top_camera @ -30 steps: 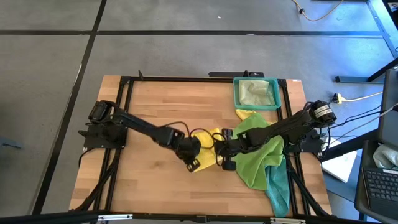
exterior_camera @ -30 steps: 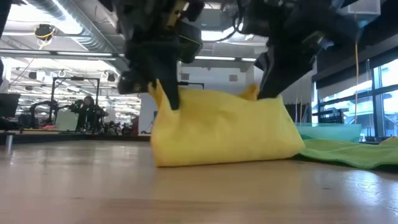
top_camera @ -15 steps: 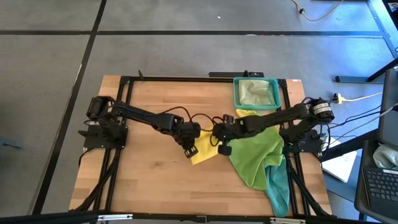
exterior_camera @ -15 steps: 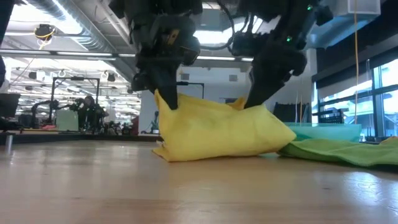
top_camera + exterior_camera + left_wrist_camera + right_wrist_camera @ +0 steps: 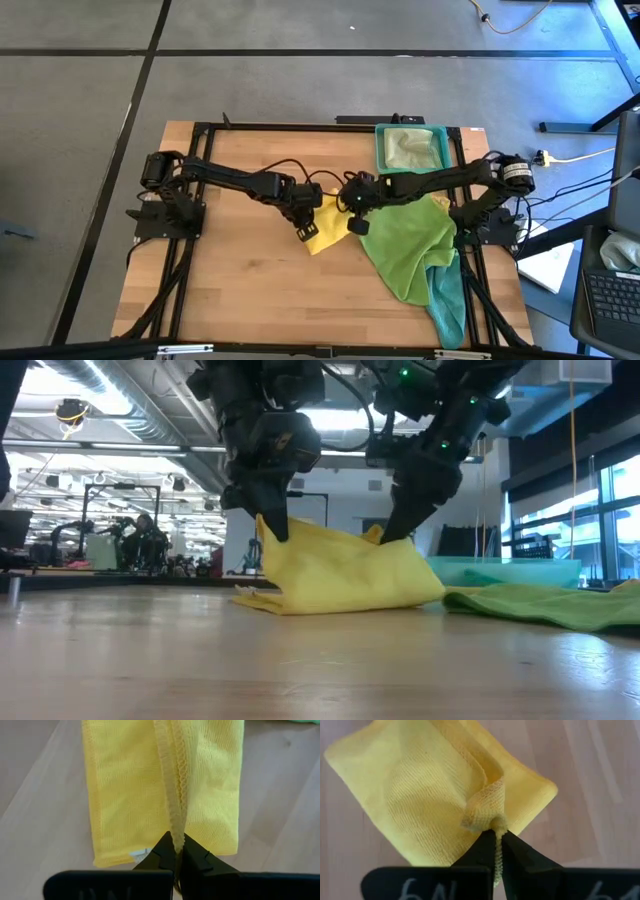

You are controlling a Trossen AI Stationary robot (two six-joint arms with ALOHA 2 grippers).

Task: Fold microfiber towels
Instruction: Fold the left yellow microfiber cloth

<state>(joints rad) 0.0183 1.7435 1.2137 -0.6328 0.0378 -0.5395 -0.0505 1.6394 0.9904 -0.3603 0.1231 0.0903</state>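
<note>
Both arms meet mid-table: the left gripper [image 5: 177,851] is clamped tight on the hemmed edge of the yellow towel [image 5: 325,232], and the right gripper [image 5: 496,840] pinches a bunched corner of the same cloth, lifting its top edge while the rest lies on the wooden table [image 5: 230,290]. At the far right edge, the teal tray [image 5: 381,150] holds a pale olive-green towel [image 5: 410,148]. Beside the yellow one sprawls the bright green towel [image 5: 410,250], overlapping a teal towel [image 5: 448,305] hanging off the near edge

Both arms reach mid-table, left gripper [image 5: 304,228] and right gripper [image 5: 354,222] apparently pinched closed, near together.
</note>
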